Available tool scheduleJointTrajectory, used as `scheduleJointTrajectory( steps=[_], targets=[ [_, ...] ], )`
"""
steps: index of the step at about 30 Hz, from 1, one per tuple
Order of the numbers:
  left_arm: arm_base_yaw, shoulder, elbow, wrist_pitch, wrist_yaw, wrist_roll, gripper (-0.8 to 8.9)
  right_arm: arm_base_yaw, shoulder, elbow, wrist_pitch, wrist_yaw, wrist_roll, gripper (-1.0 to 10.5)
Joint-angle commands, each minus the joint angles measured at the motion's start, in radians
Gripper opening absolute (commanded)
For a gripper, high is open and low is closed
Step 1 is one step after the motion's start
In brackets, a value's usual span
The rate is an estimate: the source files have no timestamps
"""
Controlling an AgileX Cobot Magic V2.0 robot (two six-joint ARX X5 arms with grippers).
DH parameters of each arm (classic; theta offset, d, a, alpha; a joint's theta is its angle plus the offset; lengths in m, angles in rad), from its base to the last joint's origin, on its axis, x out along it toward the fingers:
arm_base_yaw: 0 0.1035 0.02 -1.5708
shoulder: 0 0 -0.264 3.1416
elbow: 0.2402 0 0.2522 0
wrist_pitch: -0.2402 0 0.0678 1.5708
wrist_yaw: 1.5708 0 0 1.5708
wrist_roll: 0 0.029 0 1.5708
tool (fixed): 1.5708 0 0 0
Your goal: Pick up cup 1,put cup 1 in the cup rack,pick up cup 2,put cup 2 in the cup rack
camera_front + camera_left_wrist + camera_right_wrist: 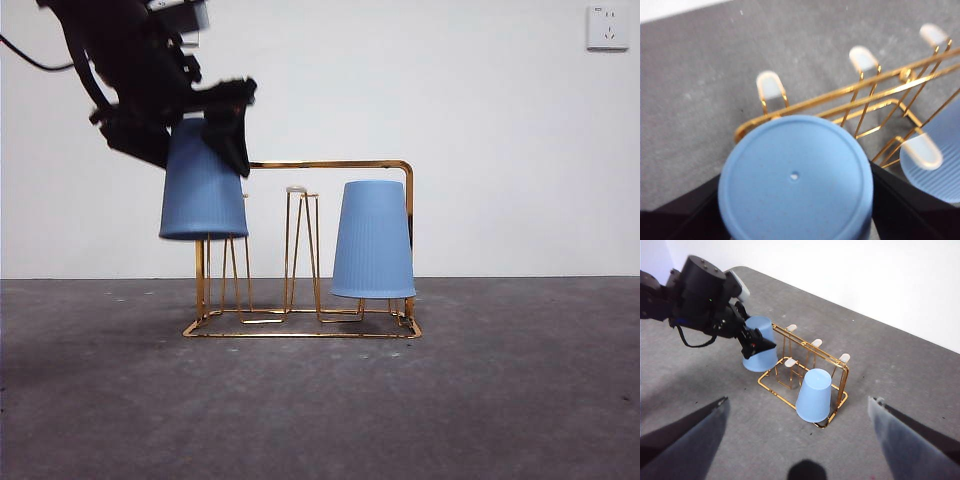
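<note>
My left gripper (215,120) is shut on a blue cup (203,185), held upside down over the left end of the gold wire cup rack (330,165). In the left wrist view the cup's flat bottom (795,175) fills the space between the jaws, with the rack (840,92) just beyond. I cannot tell whether a prong is inside it. A second blue cup (373,240) sits upside down on a prong at the rack's right end. The right wrist view shows both cups (760,347) (815,395), the rack (832,357) and the left gripper (755,342). My right gripper (799,400) is open and empty, high above the table.
The rack's free prongs have white caps (862,57). The grey table (520,400) runs back to a white wall with a socket (608,27) at the upper right.
</note>
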State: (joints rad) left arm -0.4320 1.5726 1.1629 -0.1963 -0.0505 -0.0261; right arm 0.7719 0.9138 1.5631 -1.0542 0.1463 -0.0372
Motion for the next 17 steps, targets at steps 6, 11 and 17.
scheduleJointTrajectory(
  steps=[6,11,17],
  targets=[
    [0.003,0.08,-0.003,0.038,-0.001,0.005,-0.08,0.0,-0.001,-0.003,0.007,0.003,0.01,4.7],
    [0.003,0.113,-0.003,0.06,0.001,-0.004,-0.08,0.0,0.0,-0.003,0.006,0.004,0.011,4.7],
    [0.003,0.146,-0.003,0.055,0.002,-0.004,-0.08,0.0,0.005,-0.003,0.007,0.008,0.01,4.7]
  ],
)
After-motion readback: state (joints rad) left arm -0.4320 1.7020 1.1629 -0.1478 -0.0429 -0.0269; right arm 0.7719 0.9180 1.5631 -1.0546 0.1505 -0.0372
